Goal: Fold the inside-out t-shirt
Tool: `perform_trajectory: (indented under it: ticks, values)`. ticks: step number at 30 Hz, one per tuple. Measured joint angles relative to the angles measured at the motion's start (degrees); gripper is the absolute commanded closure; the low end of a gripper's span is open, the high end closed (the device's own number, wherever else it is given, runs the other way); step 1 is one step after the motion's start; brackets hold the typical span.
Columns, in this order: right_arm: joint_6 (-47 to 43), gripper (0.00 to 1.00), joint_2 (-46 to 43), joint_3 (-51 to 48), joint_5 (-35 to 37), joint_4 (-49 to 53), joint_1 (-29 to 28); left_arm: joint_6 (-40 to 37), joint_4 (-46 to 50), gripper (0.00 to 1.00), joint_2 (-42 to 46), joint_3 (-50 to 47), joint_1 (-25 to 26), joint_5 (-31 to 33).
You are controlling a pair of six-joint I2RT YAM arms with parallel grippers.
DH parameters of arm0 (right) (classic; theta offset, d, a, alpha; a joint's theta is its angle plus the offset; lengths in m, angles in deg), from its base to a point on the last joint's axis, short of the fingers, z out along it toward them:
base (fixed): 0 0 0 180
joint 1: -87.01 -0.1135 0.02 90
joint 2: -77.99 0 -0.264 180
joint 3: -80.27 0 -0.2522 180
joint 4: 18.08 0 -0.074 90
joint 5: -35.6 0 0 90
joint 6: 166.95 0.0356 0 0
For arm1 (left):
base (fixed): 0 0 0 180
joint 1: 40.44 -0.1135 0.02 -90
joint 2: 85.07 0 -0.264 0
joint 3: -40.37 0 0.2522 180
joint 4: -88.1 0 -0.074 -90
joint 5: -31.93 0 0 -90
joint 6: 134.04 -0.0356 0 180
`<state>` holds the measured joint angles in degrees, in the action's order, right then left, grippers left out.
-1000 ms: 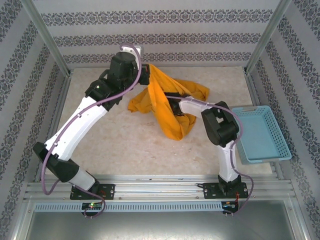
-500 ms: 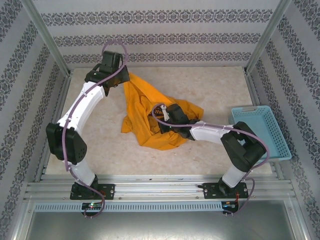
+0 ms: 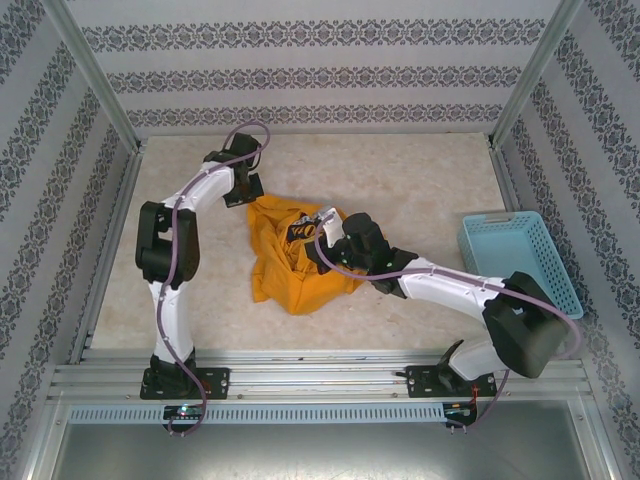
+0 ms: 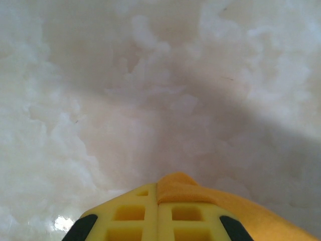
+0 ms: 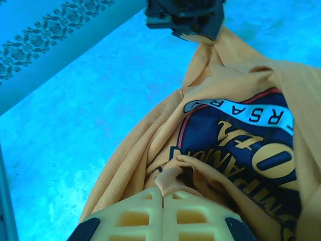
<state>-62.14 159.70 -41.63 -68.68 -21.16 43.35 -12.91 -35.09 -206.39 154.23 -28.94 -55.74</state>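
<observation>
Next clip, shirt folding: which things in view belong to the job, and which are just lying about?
Belongs to the job: t-shirt, bunched up; left claw, shut on its cloth; right claw, likewise.
Lying about: light-blue basket, off to the right.

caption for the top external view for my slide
Left gripper and right gripper pinch a bunched mustard-orange cloth t-shirt; light-blue plastic basket sits apart at right.

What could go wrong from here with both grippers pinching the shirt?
The left gripper and right gripper each pinch only a small nub of the t-shirt, so a pull could slip it free. The cloth is gathered into a point at the left gripper and heaped on the table, so spreading may tighten wrinkles instead of flattening it.
</observation>
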Motion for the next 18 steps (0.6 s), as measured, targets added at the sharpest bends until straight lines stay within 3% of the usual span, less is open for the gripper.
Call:
perform_trajectory:
  ticks: [4,7,15,18]
  values:
    - [0.5,1.00,-2.4,-0.2,-0.4,-0.2,0.6,0.0,1.5,1.00,-1.1,-0.8,-0.3,0.9]
    - [0.6,1.00,-7.2,-0.3,0.1,1.0,2.2,0.6,0.0,1.00,1.3,-6.8,-2.0,0.9]
    - [-1.8,1.00,-23.0,-0.3,6.1,6.4,6.7,6.7,-7.1,1.00,16.2,-29.4,-16.4,-1.2]
    - [-2.0,1.00,-24.0,-1.8,8.6,6.9,8.2,7.5,-8.9,1.00,19.9,-31.6,-17.1,-2.3]
